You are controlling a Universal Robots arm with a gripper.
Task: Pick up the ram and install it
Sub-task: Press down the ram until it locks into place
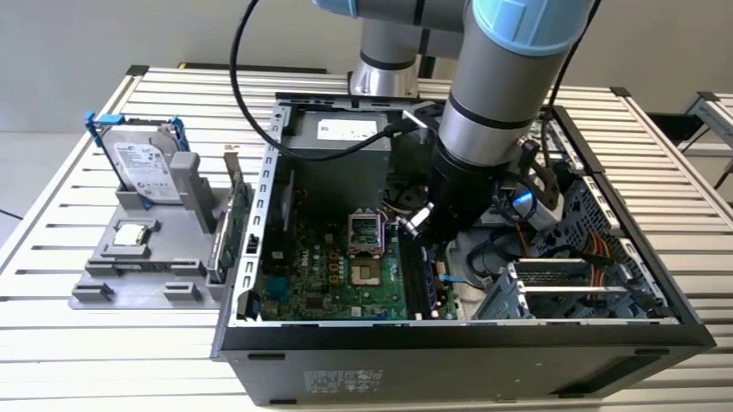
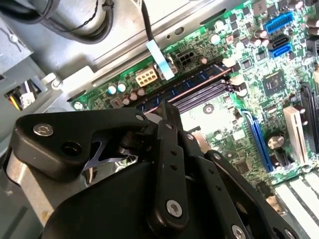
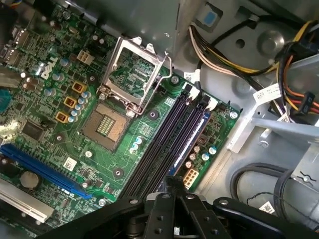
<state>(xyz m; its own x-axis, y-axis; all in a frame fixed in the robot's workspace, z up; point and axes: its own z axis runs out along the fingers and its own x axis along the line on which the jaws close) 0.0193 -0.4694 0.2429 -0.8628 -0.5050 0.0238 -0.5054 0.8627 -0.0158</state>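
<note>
The ram point(image 3: 192, 137), a long dark strip with bluish chips, stands on edge in the black slot nearest the motherboard's point(image 1: 332, 275) edge; it also shows in the second wrist view point(image 2: 192, 84) and the exterior view point(image 1: 438, 283). Empty black slots point(image 3: 159, 144) run beside it. My gripper point(image 3: 174, 183) is down inside the open computer case point(image 1: 458, 330), shut, its fingertips point(image 2: 167, 107) right over one end of the ram. Whether they touch it is hidden. In the exterior view the gripper point(image 1: 428, 245) hangs above the slots.
An open CPU socket point(image 3: 107, 124) with its raised metal frame lies beside the slots. Cable bundles point(image 3: 299, 74) and a drive cage point(image 1: 572, 292) crowd the other side. On the exterior view's left, a grey holder point(image 1: 143, 257) carries a hard drive, a small chip and a green card point(image 1: 229, 227).
</note>
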